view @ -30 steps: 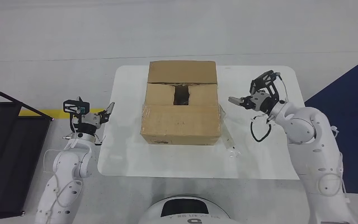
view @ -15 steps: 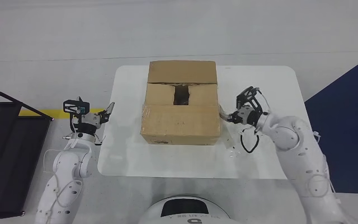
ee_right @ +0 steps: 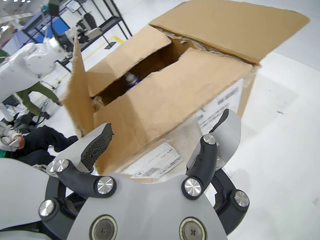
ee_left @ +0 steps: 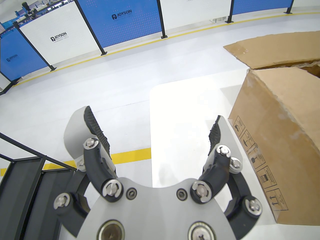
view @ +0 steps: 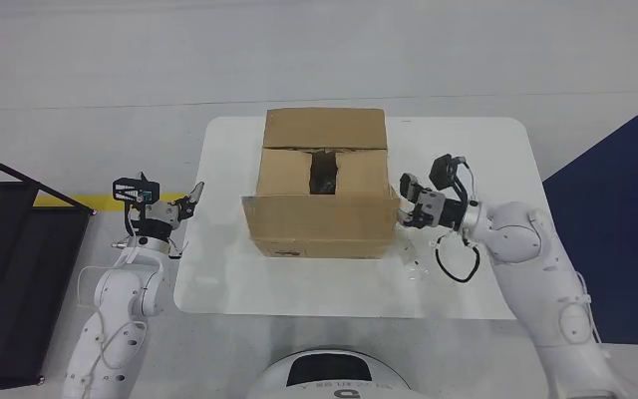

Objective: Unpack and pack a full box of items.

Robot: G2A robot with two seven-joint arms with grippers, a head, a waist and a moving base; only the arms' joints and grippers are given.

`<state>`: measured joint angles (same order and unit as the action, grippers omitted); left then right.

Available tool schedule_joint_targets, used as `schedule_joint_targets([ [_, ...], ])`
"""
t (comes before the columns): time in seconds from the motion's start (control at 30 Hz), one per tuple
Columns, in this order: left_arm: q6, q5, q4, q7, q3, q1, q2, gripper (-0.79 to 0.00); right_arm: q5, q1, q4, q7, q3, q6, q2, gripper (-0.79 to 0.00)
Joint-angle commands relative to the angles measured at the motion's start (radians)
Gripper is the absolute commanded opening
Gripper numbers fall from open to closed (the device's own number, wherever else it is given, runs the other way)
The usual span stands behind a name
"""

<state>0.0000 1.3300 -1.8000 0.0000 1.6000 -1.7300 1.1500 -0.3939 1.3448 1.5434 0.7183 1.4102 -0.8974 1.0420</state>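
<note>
The cardboard box (view: 324, 204) sits in the middle of the white table (view: 459, 279), its top flaps partly open around a dark gap (something blue and white shows inside, too small to identify). The right gripper (ee_right: 167, 119) is against the box's right side near the front corner, fingers spread, with a flap corner between them. The left gripper (ee_left: 152, 116) hangs open at the table's left edge, well apart from the box.

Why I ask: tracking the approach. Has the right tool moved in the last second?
Yes. In the top view, the right tool has shifted across the white table toward the cardboard box, and is now at its right side flap.
</note>
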Motion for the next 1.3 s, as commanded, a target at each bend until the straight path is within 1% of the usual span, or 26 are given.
schedule_joint_targets([
  [0.0, 0.0, 0.0, 0.0, 0.0, 0.0, 0.0, 0.0, 0.0, 0.059, -0.002, -0.005, 0.035, -0.001, -0.056, -0.007, 0.0],
  [0.07, 0.0, 0.0, 0.0, 0.0, 0.0, 0.0, 0.0, 0.0, 0.104, -0.004, -0.005, 0.079, -0.003, -0.115, -0.016, 0.0],
  [0.13, 0.0, 0.0, 0.0, 0.0, 0.0, 0.0, 0.0, 0.0, 0.109, -0.001, 0.017, 0.09, -0.018, -0.115, -0.029, 0.0],
  [0.2, 0.0, 0.0, 0.0, 0.0, 0.0, 0.0, 0.0, 0.0, 0.074, 0.004, 0.038, 0.09, -0.035, -0.115, -0.046, 0.0],
  [0.3, 0.0, 0.0, 0.0, 0.0, 0.0, 0.0, 0.0, 0.0, -0.026, 0.012, 0.054, 0.092, -0.042, -0.113, -0.07, 0.0],
  [0.47, 0.0, 0.0, 0.0, 0.0, 0.0, 0.0, 0.0, 0.0, -0.091, 0.026, 0.084, 0.096, -0.039, -0.108, -0.089, 0.0],
  [0.6, 0.0, 0.0, 0.0, 0.0, 0.0, 0.0, 0.0, 0.0, -0.138, 0.046, 0.115, 0.083, -0.021, -0.088, -0.097, 0.0],
  [0.73, 0.0, 0.0, 0.0, 0.0, 0.0, 0.0, 0.0, 0.0, -0.252, 0.076, 0.164, 0.075, -0.011, -0.037, -0.102, 0.0],
  [0.9, 0.0, 0.0, 0.0, 0.0, 0.0, 0.0, 0.0, 0.0, -0.333, 0.104, 0.189, 0.052, -0.016, 0.002, -0.106, 0.0],
  [0.97, 0.0, 0.0, 0.0, 0.0, 0.0, 0.0, 0.0, 0.0, -0.342, 0.111, 0.195, 0.028, -0.015, 0.016, -0.106, 0.0],
  [1.07, 0.0, 0.0, 0.0, 0.0, 0.0, 0.0, 0.0, 0.0, -0.317, 0.124, 0.196, -0.044, 0.01, 0.028, -0.107, 0.0],
  [1.27, 0.0, 0.0, 0.0, 0.0, 0.0, 0.0, 0.0, 0.0, -0.317, 0.124, 0.196, -0.044, 0.01, 0.028, -0.107, 0.0],
])
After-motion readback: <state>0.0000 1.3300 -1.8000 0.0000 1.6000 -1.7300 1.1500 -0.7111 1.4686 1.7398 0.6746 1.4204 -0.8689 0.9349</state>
